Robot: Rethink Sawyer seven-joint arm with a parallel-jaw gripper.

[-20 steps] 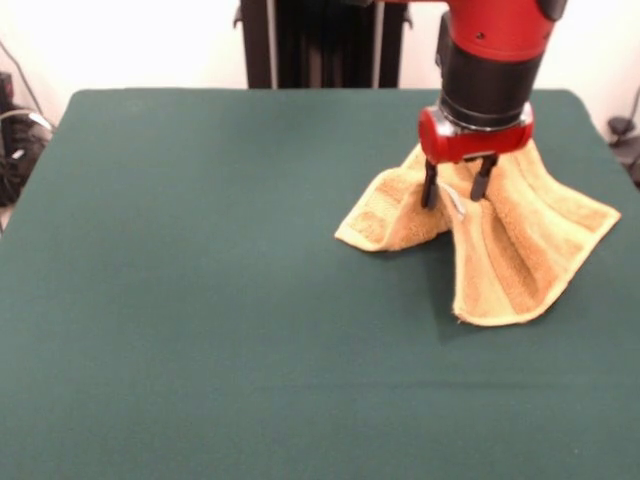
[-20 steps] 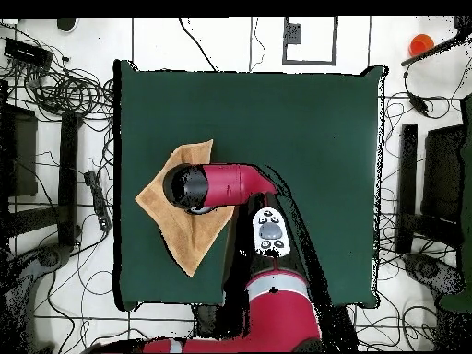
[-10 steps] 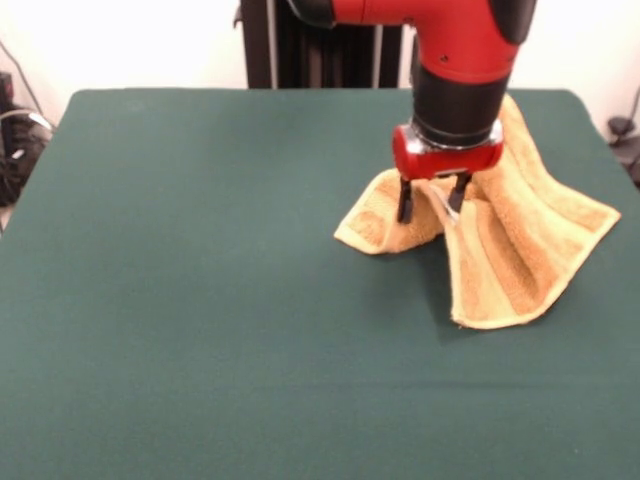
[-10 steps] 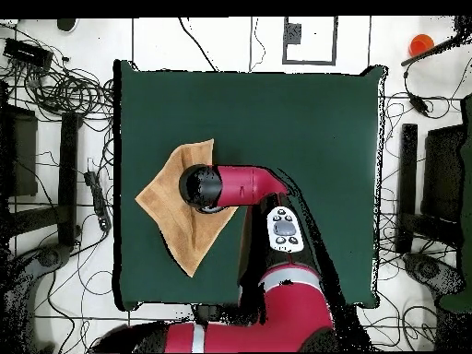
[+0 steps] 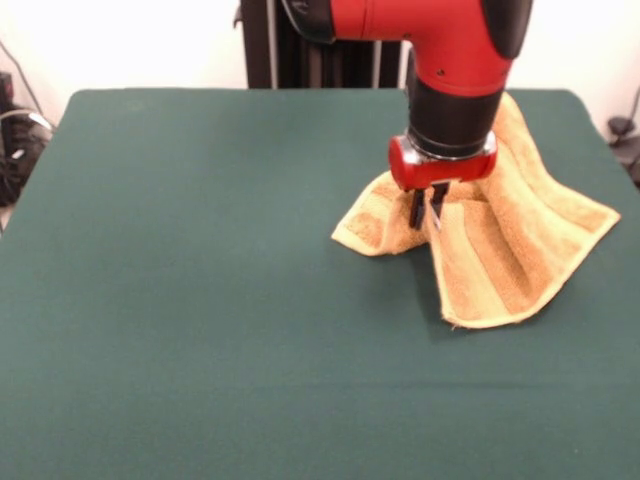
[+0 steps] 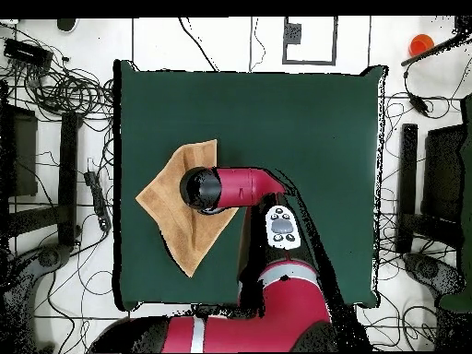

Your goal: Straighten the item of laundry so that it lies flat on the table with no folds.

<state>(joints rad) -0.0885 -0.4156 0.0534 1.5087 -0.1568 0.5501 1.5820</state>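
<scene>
The golden-orange towel (image 5: 510, 245) lies rumpled on the right side of the dark green table (image 5: 200, 280), with raised ridges and a valley down its middle. My gripper (image 5: 427, 212) is shut on a fold of the towel near its front-left part, pinching the cloth by the small white label. In the overhead view the towel (image 6: 171, 207) lies at the table's left, and the arm's wrist (image 6: 205, 188) covers the gripper.
The towel's right corner reaches close to the table's right edge (image 5: 610, 140) in the front view. Cables and stands (image 6: 64, 101) surround the table on the floor.
The gripper's fingers closed from open to pinching the towel fold, after moving slightly left. The towel's front flap shifted a little left.
</scene>
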